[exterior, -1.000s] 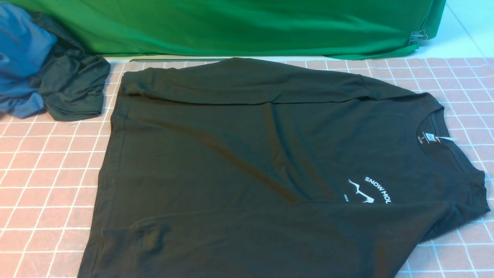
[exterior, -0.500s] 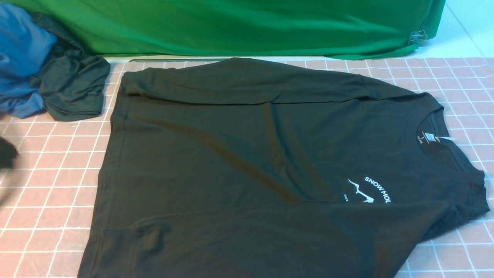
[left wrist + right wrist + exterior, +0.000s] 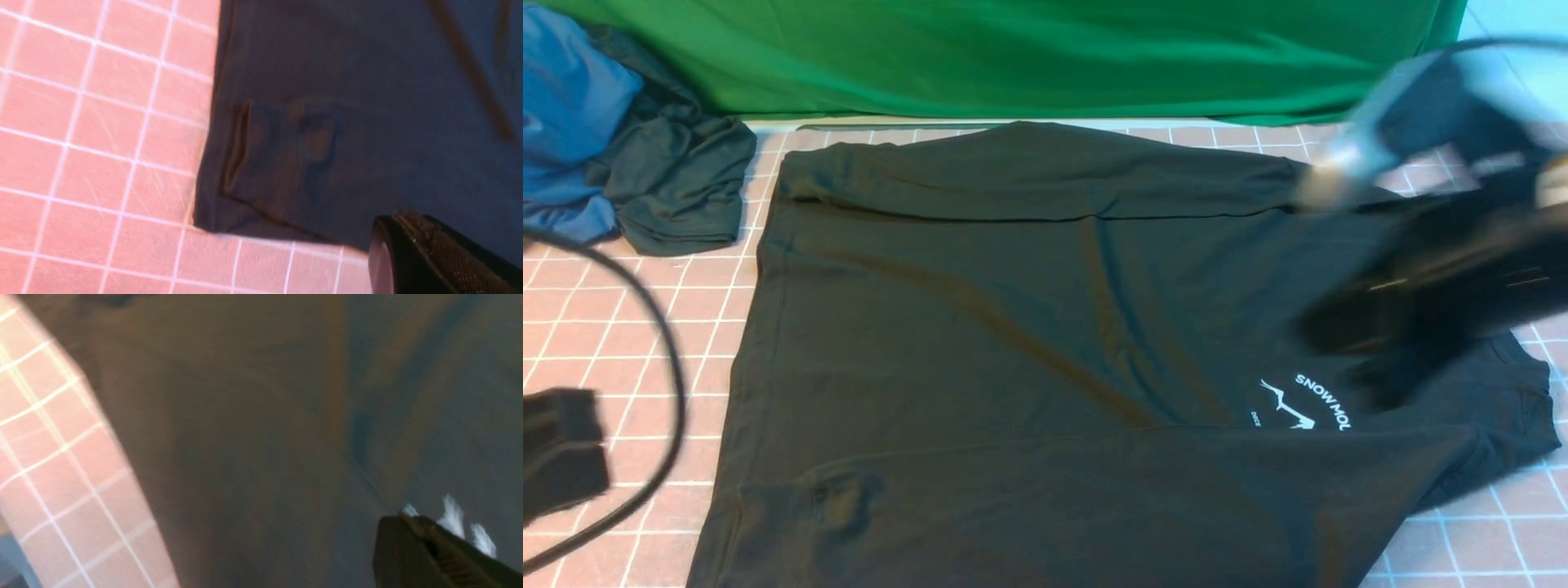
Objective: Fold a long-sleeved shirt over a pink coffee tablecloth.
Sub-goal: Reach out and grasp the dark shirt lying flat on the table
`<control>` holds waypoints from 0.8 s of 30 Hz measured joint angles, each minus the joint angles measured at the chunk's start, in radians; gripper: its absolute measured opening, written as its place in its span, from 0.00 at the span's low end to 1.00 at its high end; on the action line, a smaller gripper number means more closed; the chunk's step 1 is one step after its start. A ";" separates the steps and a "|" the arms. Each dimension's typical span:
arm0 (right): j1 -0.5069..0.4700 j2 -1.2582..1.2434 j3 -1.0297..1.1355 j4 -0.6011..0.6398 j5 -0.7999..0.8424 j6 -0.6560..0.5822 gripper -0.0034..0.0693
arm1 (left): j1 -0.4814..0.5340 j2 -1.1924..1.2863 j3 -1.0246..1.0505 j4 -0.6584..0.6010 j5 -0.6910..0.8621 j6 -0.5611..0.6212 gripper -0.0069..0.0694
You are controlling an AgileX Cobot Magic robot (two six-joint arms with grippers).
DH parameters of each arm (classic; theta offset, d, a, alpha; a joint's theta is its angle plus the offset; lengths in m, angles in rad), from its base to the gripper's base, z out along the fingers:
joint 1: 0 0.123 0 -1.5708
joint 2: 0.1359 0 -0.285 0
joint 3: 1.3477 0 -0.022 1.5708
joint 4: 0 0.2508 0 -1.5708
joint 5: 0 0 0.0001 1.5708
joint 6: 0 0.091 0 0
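Pink tablecloth (image 3: pixel 629 327) bears shirt (image 3: pixel 1013 327); right claw (image 3: pixel 1347 351) seemingly closed.

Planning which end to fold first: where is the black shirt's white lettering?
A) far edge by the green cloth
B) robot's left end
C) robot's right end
C: the white lettering sits near the right end of the long-sleeved shirt, well clear of the green cloth.

Front view looking down over long-sleeved shirt (image 3: pixel 1029 327) on pink coffee tablecloth (image 3: pixel 629 343), left wrist view close above shirt's near-left corner, right wrist view close over its lettering (image 3: pixel 1321 398)
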 joint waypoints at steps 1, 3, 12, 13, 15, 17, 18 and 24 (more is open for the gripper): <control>0.028 0.023 -0.012 -0.006 -0.009 -0.002 0.10 | 0.000 -0.027 0.000 0.011 0.000 -0.016 0.11; 0.109 0.101 -0.070 -0.026 -0.014 -0.022 0.11 | 0.000 -0.087 0.000 0.043 -0.002 -0.056 0.11; 0.280 0.447 -0.462 -0.054 0.097 -0.045 0.38 | 0.000 -0.300 0.004 0.192 -0.011 -0.195 0.11; 0.291 0.484 -0.507 -0.056 0.107 -0.045 0.43 | 0.000 -0.314 0.005 0.192 -0.011 -0.199 0.11; 0.309 0.542 -0.577 -0.056 0.122 -0.049 0.52 | 0.000 -0.331 0.005 0.194 -0.012 -0.202 0.11; 0.333 0.612 -0.658 -0.057 0.137 -0.055 0.60 | 0.000 -0.343 0.006 0.192 -0.012 -0.202 0.11; 0.344 0.646 -0.689 -0.057 0.141 -0.058 0.63 | 0.000 -0.345 0.006 0.185 -0.014 -0.202 0.11; 0.417 0.828 -0.898 -0.057 0.151 -0.079 0.71 | 0.000 -0.346 0.006 0.145 -0.014 -0.205 0.11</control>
